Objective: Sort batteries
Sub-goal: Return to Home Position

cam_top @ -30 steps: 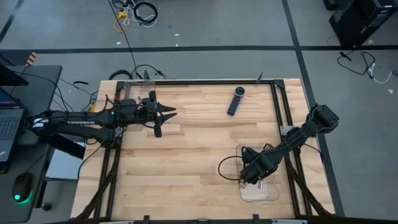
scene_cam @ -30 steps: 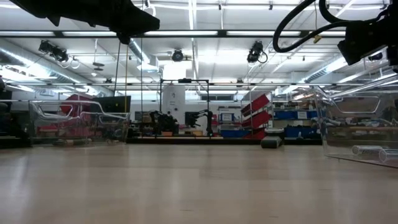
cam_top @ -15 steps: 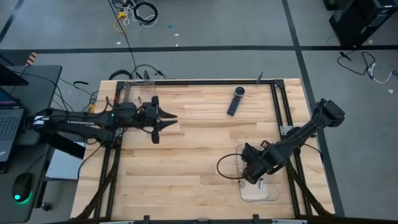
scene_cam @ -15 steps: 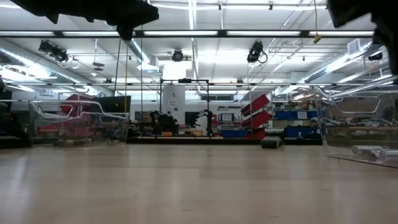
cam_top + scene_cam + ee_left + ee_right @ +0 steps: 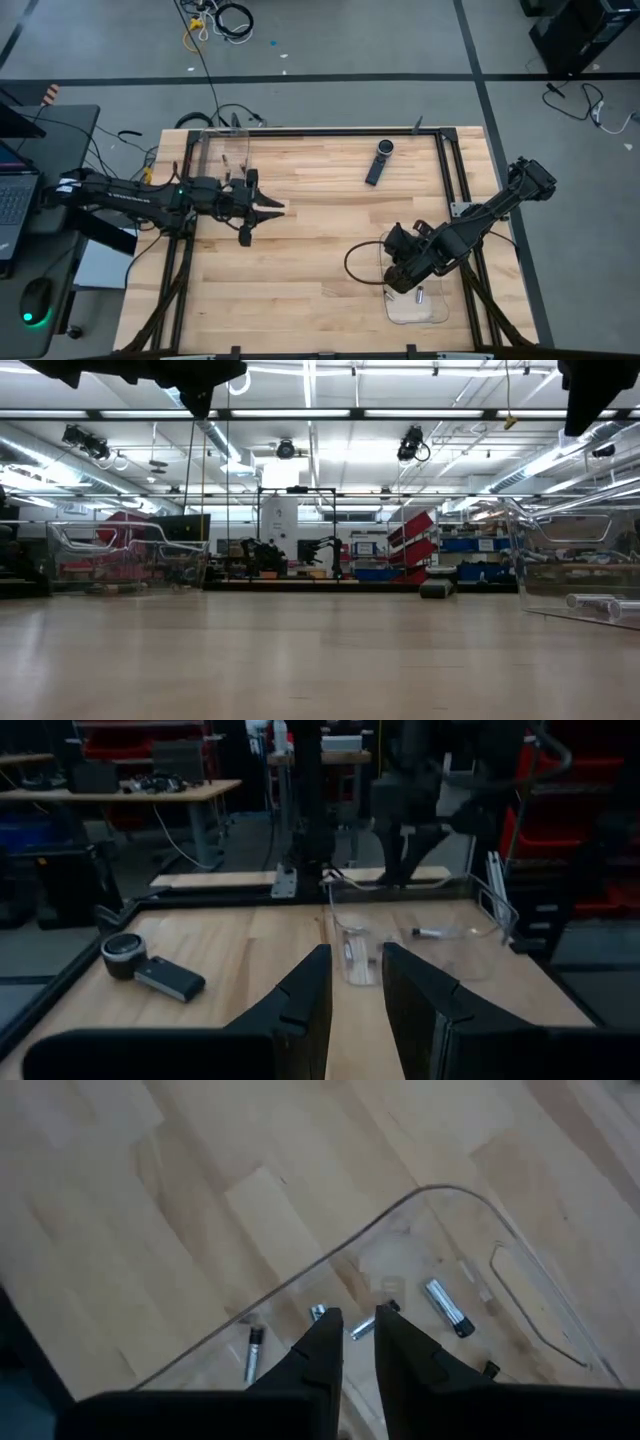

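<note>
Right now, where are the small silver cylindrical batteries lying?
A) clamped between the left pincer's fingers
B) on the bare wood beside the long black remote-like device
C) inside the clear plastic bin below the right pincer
C: the right wrist view shows the small silver cylindrical batteries scattered on the floor of the clear plastic bin, with the right pincer hanging just above them and holding nothing.

- Too small to count from the high view: batteries (image 5: 421, 296) in the clear bin (image 5: 437, 312), partly under the right gripper (image 5: 396, 284).
- Half hidden behind that gripper in the right wrist view: two batteries.
- Cut off by the low view's top edge: left arm (image 5: 150, 370), right arm (image 5: 595, 390).
</note>
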